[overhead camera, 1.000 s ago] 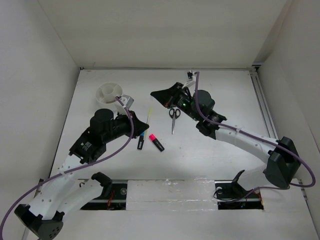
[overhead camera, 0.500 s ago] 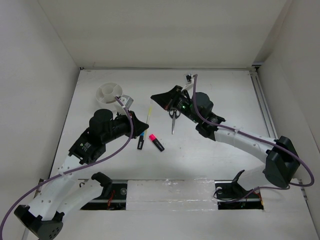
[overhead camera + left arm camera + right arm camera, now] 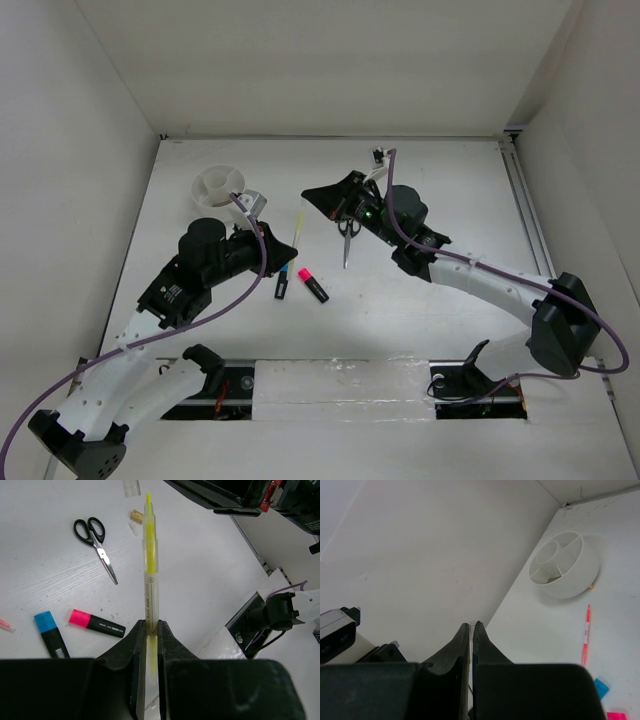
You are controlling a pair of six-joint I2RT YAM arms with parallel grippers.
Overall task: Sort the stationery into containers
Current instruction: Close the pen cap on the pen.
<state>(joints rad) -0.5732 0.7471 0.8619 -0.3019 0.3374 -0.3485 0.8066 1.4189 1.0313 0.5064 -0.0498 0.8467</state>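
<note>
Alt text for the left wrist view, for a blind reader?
The left jaws grip a yellow pen that points away over the white table. Left of it lie scissors, a blue-capped highlighter and a pink-capped highlighter; a tan block sits near its tip.

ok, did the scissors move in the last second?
No. In the top view the scissors lie in the same spot and at the same angle, up and right of the pink-cap highlighter, which has not shifted either.

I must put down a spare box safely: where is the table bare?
Bare: the far right corner between right arm and side rail, and the near strip before the two highlighters. Crowded: the middle, around scissors, left pincer with yellow pen, and right pincer.
</note>
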